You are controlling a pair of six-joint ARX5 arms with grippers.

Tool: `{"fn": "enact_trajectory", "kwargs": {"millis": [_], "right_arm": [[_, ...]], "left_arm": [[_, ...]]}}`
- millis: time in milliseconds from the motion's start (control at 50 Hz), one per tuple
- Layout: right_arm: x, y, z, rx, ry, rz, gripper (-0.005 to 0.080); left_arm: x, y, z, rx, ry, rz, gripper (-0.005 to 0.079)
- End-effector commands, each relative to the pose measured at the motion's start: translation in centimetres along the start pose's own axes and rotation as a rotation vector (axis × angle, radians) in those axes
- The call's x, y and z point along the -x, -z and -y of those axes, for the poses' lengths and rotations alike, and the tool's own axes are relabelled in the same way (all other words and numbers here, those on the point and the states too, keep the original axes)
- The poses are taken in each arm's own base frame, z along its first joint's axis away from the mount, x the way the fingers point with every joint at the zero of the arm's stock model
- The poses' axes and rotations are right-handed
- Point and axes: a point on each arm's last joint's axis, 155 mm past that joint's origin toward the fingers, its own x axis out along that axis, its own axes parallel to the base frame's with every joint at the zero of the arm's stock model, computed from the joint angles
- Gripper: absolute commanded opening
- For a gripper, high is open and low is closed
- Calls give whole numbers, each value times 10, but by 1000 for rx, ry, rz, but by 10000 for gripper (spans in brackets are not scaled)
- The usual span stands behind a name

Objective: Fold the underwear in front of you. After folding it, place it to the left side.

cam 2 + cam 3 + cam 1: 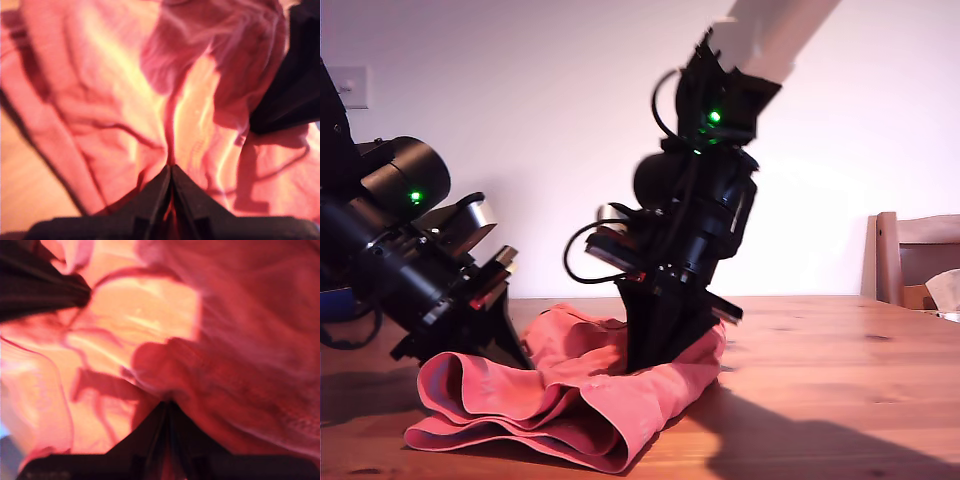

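Note:
The coral-red underwear [570, 405] lies bunched and partly doubled over on the wooden table [840, 400], with thick folds toward the exterior view's left. My first gripper [515, 350] [171, 167] presses down at the cloth's edge on the exterior view's left, its jaws shut with a pinch of the underwear [100, 100] between them. My second gripper [655, 360] [167, 402] stands steeply in the middle of the garment, shut on a raised fold of the underwear [250, 340]. Each wrist view shows the other gripper as a dark shape at its edge.
A wooden chair [915, 260] stands beyond the table on the exterior view's right, with a white object [945, 290] beside it. A wall switch [350, 88] sits high on the exterior view's left. A white wall is behind.

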Motion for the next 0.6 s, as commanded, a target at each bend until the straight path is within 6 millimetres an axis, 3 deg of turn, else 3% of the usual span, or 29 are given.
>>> {"fn": "enact_trajectory", "kwargs": {"millis": [0, 360, 580], "right_arm": [[-4, 6, 5, 26, 36, -16, -11], [-2, -24, 21, 146, 126, 92, -11], [-2, -25, 14, 153, 98, 99, -11]], "left_arm": [[1, 18, -12, 49, -28, -53, -21], [3, 55, -4, 106, -24, -198, -21], [3, 49, -10, 77, -61, -175, -21]]}}
